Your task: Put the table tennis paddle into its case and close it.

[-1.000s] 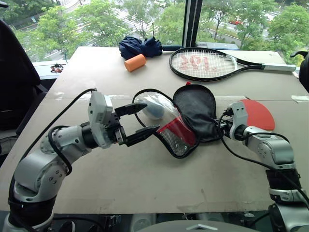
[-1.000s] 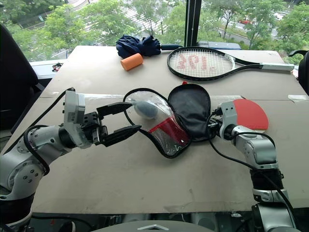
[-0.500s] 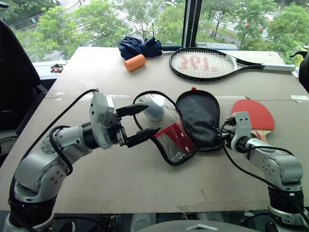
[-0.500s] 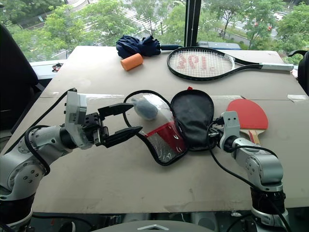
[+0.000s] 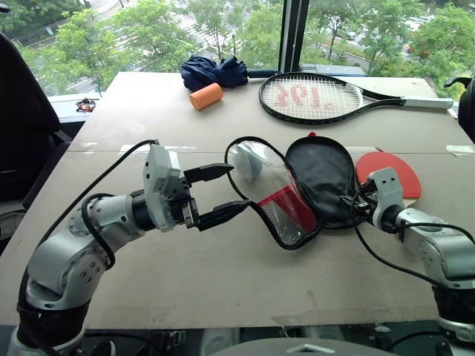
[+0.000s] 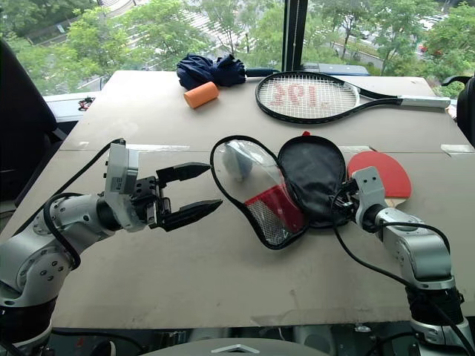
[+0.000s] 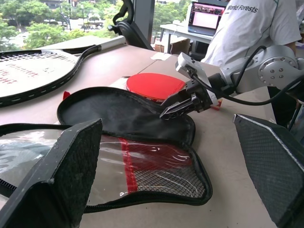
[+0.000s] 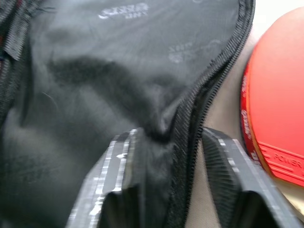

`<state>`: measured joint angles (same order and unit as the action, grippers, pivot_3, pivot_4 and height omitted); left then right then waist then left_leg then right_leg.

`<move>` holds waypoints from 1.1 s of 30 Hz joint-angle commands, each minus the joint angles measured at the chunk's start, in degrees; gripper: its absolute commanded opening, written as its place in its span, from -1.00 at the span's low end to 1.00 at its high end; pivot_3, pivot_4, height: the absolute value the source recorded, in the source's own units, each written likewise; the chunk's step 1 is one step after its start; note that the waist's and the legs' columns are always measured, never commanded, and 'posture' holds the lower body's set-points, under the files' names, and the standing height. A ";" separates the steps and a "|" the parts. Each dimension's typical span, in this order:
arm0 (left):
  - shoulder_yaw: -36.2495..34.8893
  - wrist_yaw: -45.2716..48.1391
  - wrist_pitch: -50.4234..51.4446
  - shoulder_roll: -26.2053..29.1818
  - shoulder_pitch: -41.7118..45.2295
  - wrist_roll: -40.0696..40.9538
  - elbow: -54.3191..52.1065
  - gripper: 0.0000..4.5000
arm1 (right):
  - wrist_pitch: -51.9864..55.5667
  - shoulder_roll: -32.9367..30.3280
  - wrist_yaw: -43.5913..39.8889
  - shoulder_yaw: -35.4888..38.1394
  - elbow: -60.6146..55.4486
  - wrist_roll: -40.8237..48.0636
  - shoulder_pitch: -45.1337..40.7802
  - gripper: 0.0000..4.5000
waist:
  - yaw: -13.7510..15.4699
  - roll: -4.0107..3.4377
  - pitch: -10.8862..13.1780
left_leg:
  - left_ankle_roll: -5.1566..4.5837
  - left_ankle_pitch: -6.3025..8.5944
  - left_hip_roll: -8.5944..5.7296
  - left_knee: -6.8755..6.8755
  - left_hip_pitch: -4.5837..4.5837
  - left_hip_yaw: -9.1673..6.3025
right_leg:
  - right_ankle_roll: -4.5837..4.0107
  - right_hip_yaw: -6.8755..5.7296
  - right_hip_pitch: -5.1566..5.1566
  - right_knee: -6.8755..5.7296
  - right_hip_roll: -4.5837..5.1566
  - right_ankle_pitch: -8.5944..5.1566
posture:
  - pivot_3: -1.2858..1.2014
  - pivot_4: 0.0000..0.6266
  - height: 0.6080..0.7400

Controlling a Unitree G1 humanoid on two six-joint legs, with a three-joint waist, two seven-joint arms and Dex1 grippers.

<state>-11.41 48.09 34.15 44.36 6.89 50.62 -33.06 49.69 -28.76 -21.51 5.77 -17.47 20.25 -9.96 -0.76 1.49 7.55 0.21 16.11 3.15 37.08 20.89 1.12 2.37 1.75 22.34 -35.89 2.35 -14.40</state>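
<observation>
- Right wrist view: my right gripper has its two fingers parted, one on each side of the zippered rim of the case; a moment ago they were pinched tight on that rim, so I read this as a release under way, with the rim lying slack between the pads.
- Left eye view: the case lies unzipped and spread flat, its black half just ahead of my right gripper, and its clear, red-panelled half reaches toward my left gripper.
- Compared with a second ago, the case sits further toward my right side, and more of the window flap is laid out flat.
- The table tennis paddle rests red face up on the table, just beyond my right gripper and outside the case, its near edge behind my right wrist.
- My left gripper is spread wide and empty, hovering level near the flap's edge without touching it.
- Judgement: the case is now positioned and open; the paddle is not yet loaded, so picking it up appears to be the next step, with the zip to follow.
</observation>
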 commanded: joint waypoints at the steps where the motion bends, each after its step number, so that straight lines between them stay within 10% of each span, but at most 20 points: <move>1: -0.60 0.50 -1.06 0.03 0.81 -0.35 -0.79 1.00 | -4.86 -0.66 -0.58 3.24 -3.85 -0.11 0.23 0.67 | 0.01 -0.01 0.01 | 0.00 0.00 0.00 0.00 0.00 0.00 | 0.01 0.00 0.00 0.00 0.00 0.00 | 0.03 -0.52 1.00; 3: -0.65 0.58 -0.98 0.05 0.98 -0.25 -0.77 1.00 | -6.56 -0.12 0.82 5.60 -5.37 -0.22 0.67 0.98 | 0.09 0.00 0.01 | 0.00 0.00 0.00 0.00 0.00 0.00 | 0.01 0.00 0.00 0.00 0.00 0.00 | 0.03 -0.52 1.00; 14: 0.62 3.45 0.75 0.87 4.89 2.95 -1.29 1.00 | 7.09 0.83 9.20 23.32 -16.86 1.14 14.82 0.98 | 0.18 0.07 0.03 | 0.00 0.00 0.00 0.00 0.00 0.01 | 0.03 0.05 0.00 0.02 0.00 -0.02 | 0.03 -0.52 1.00; 28: 3.41 12.90 3.88 7.29 12.52 1.85 2.32 1.00 | 22.47 0.85 7.58 23.39 -11.01 6.82 11.08 0.98 | 0.09 0.06 0.16 | 0.00 0.00 -0.02 -0.05 -0.02 0.05 | 0.18 0.70 0.08 0.04 -0.38 -0.11 | 0.03 -0.52 1.00; 33: 4.22 13.33 4.93 8.71 14.27 0.51 2.33 1.00 | 21.77 -0.21 7.35 22.66 -10.23 6.03 11.55 0.20 | -0.01 0.15 0.20 | 0.00 0.00 -0.05 -0.03 0.01 0.07 | 0.22 0.82 0.07 0.04 -0.41 -0.13 | 0.03 -0.52 1.00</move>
<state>-7.58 60.40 39.55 51.85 20.16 52.18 -29.91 72.00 -28.23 -13.86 28.80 -27.02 26.70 1.38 -0.77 1.65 7.75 0.21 16.12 3.10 37.05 20.89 1.19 2.59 2.59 22.41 -35.85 1.93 -14.53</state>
